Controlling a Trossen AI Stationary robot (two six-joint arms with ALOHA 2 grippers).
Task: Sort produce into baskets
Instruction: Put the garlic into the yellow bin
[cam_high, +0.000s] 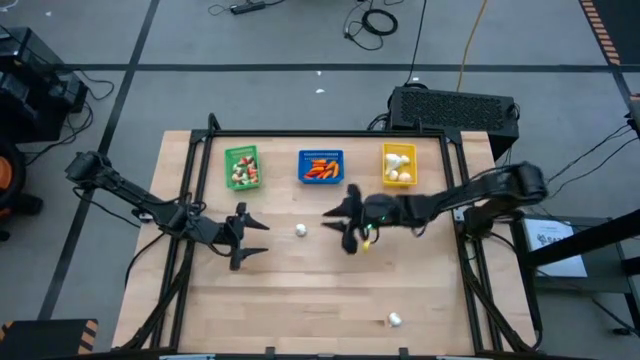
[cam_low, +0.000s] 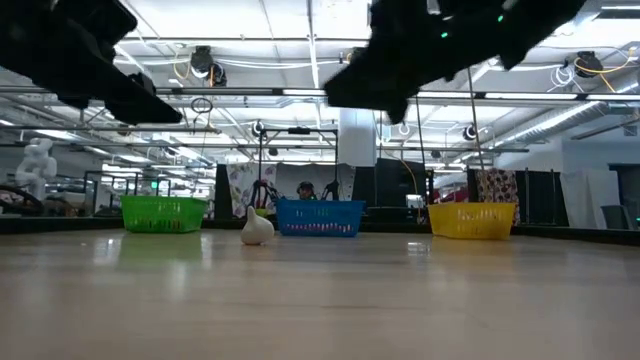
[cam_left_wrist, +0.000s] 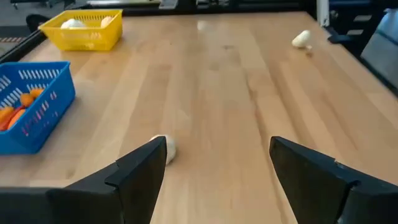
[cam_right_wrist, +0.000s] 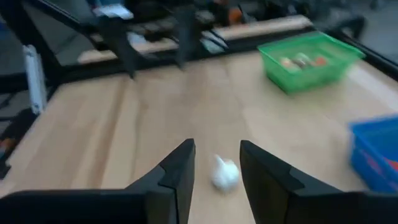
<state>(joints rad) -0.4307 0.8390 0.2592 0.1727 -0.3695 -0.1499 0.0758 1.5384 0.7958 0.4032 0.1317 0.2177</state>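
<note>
Three baskets stand in a row at the table's far side: green (cam_high: 242, 167), blue (cam_high: 321, 167) with orange and red pieces, yellow (cam_high: 398, 164) with white bulbs. A white garlic bulb (cam_high: 301, 231) lies on the wood mid-table, between my two grippers. My left gripper (cam_high: 247, 238) is open to its left, above the table; its wrist view has the bulb (cam_left_wrist: 168, 149) just past one finger. My right gripper (cam_high: 338, 228) is open to the bulb's right, also raised (cam_low: 360, 85); the bulb (cam_right_wrist: 224, 174) shows between its fingers, farther off on the table.
A second garlic bulb (cam_high: 396, 320) lies near the table's front right. A black box (cam_high: 455, 105) sits beyond the far right corner. Dark frame rails (cam_high: 190, 180) run along both table sides. Bare wood stretches across the near half (cam_low: 320, 300).
</note>
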